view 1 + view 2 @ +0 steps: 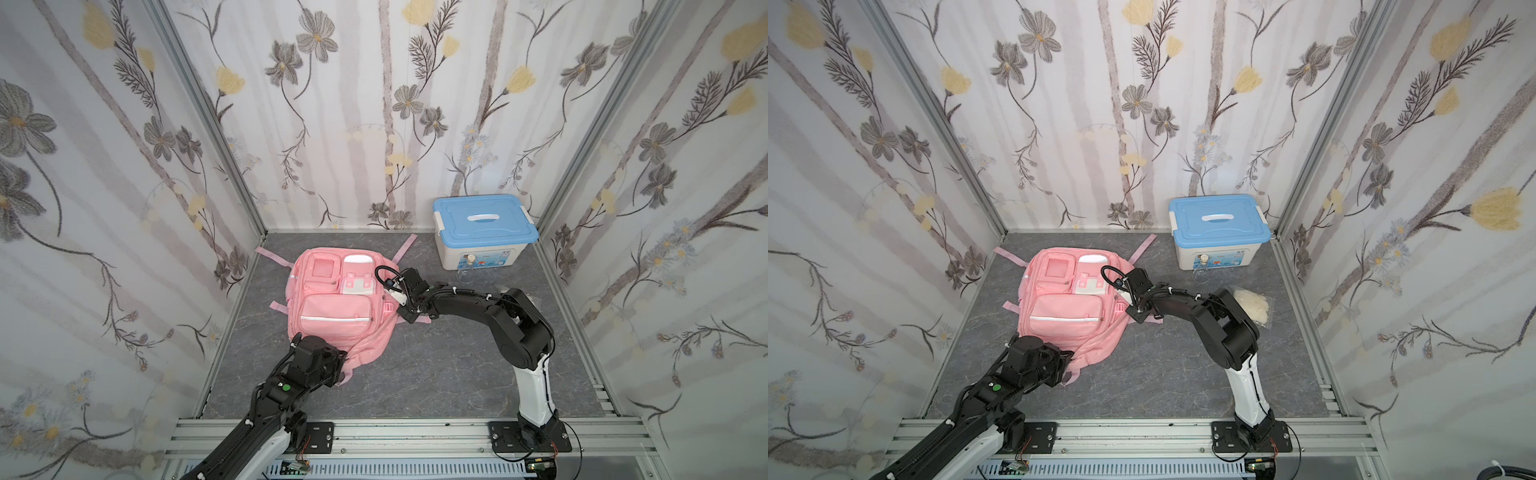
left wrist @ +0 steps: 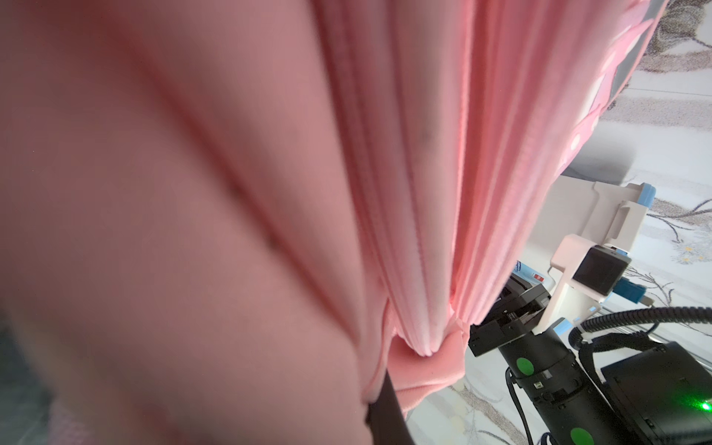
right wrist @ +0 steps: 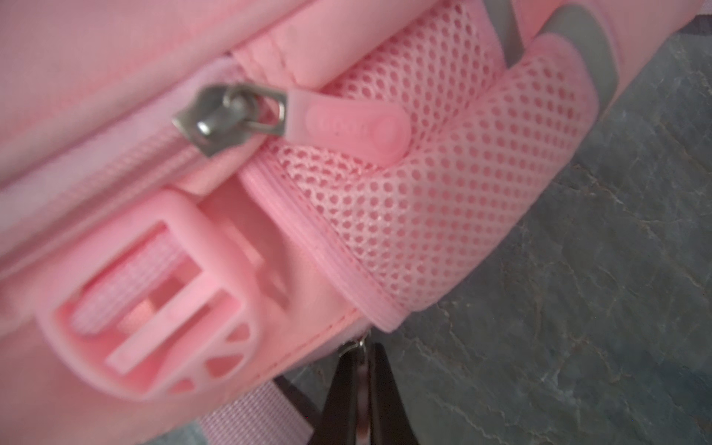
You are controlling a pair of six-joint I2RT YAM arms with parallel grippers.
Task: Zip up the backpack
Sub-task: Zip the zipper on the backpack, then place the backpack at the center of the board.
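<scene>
On the grey marbled desk [image 1: 436,365], the big soft pink fabric backpack [image 1: 332,307] lies between your grippers. Your left gripper [image 1: 341,360] pinches its fabric edge; the right gripper [image 3: 362,360] clamps a small metal zipper pull [image 3: 361,346]. Looks mid-zip: next, drag that pull along the track against left's tension.

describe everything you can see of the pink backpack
The backpack is soft pink fabric, lying front up on the grey marbled table, straps splayed at the far end. Its front has several pockets, white trim and a white buckle patch. One side has a mesh pocket, a pink buckle and a metal slider with a pink tab. The left gripper pinches its bunched near edge; the right gripper is shut on what looks like a second zipper pull.
</scene>
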